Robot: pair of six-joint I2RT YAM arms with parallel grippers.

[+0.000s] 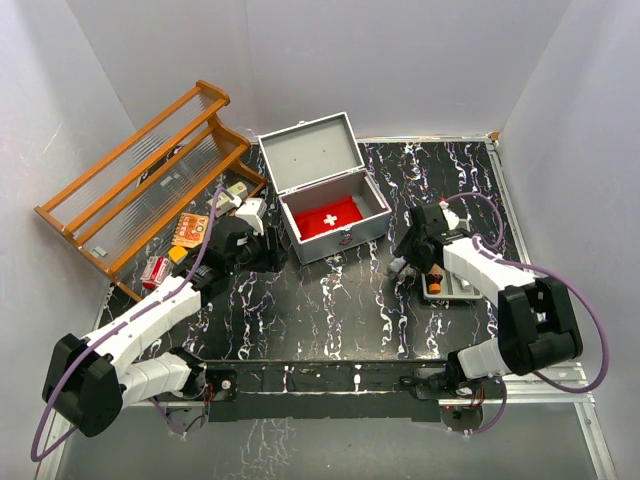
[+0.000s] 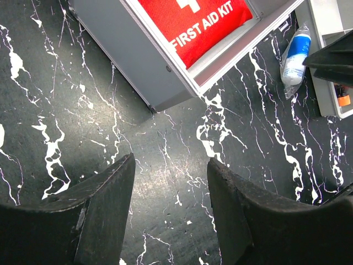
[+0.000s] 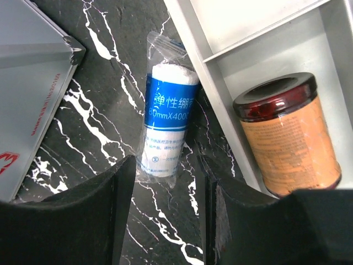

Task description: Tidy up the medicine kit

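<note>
Medicine kit [image 1: 345,236] lid open; right hand [image 3: 168,168] spread over bandage roll [image 3: 168,124].

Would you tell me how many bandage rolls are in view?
1. The bandage roll lies on the table, between the kit and the tray. More may lie hidden under the red pouch in the kit.

1. In the left wrist view the top edge cuts off the red pouch [image 2: 198,22], so only part of its white cross shows.
2. In the right wrist view the cap of the jar [image 3: 289,138] in the tray [image 3: 331,49] is hidden behind the right gripper [image 3: 168,168]. Its orange label is too blurred to read.
3. In the top view the right arm [image 1: 480,262] covers most of the tray. The packets [image 1: 188,229] beside the wooden rack [image 1: 140,180] are too small to identify.
</note>
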